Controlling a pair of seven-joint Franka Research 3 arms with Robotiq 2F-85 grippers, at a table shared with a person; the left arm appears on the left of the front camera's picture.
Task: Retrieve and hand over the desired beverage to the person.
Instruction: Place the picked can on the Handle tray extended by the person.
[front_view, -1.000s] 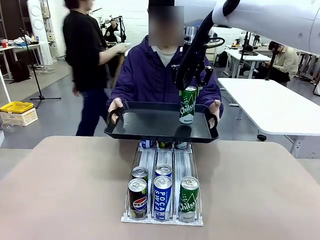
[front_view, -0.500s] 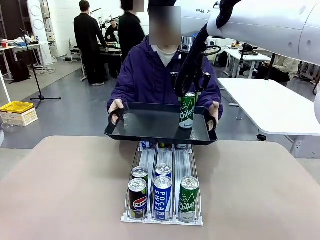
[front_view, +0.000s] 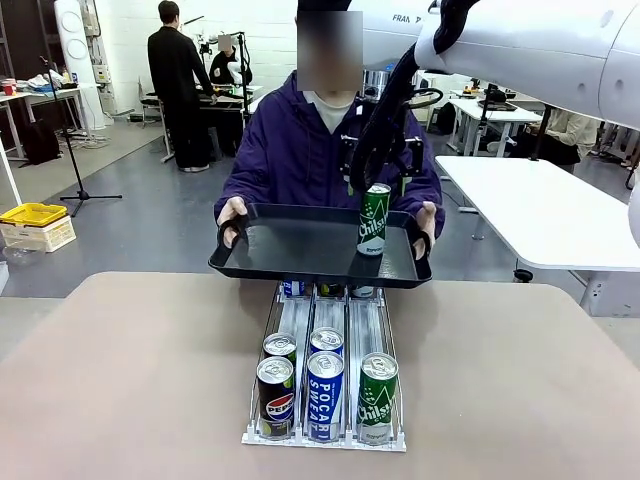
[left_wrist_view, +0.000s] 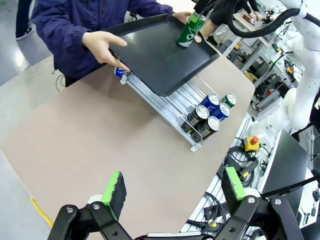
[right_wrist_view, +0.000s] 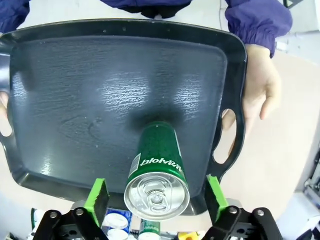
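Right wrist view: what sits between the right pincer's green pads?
The green aluminium drink can, standing on the black plastic tray; right wrist view shows both pads of the right pincer clear of it.

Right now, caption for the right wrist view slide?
Open right pincer flanks a green Chilsung can standing on the black tray held by the person's hand.

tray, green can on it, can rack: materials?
Tray: likely moulded plastic, black, with a pebbled semi-gloss surface and soft glare patches. Green can: thin metal, probably aluminium, with a bare silver lid, pull tab and glossy printed wall. Rack: silvery lanes, looks like metal; some parts may be clear plastic.
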